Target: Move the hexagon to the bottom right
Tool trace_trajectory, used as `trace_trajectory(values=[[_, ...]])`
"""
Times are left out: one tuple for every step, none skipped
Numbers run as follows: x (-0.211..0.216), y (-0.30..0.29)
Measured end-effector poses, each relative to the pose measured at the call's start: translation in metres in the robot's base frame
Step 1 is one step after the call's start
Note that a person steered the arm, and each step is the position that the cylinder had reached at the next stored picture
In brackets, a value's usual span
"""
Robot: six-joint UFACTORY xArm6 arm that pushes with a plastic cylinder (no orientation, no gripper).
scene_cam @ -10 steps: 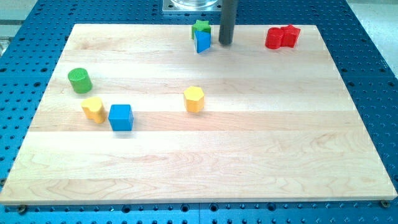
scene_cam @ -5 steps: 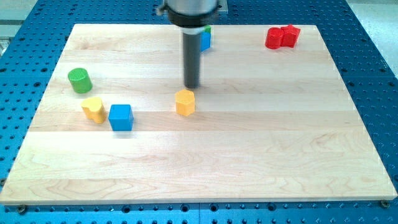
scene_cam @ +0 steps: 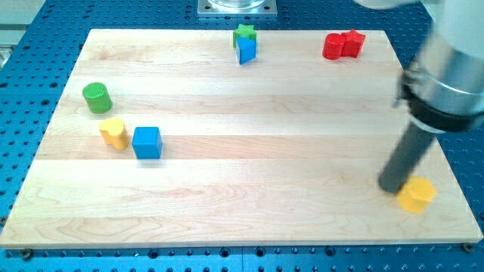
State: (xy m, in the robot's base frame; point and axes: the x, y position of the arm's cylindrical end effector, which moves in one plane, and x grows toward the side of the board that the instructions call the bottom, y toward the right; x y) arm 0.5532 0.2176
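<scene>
The yellow hexagon [scene_cam: 417, 194] lies on the wooden board [scene_cam: 249, 151] near its bottom right corner. My tip [scene_cam: 393, 187] rests on the board just to the view's left of the hexagon, touching or nearly touching its upper left side. The rod rises to the upper right into the arm's grey body, which covers part of the board's right edge.
A green cylinder [scene_cam: 97, 97], a yellow block [scene_cam: 113, 132] and a blue cube [scene_cam: 147, 142] stand at the view's left. A green star [scene_cam: 244, 32] and a blue block [scene_cam: 246, 50] sit at the top centre. Two red blocks [scene_cam: 342, 44] sit at the top right.
The hexagon has gone from the board's middle to the bottom right corner, pushed by my tip, which moved down and right from the top centre.
</scene>
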Motion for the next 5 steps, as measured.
trace_trajectory(values=[[-0.018, -0.054], [0.004, -0.208], [-0.003, -0.372], [-0.051, -0.488], [-0.099, -0.459]])
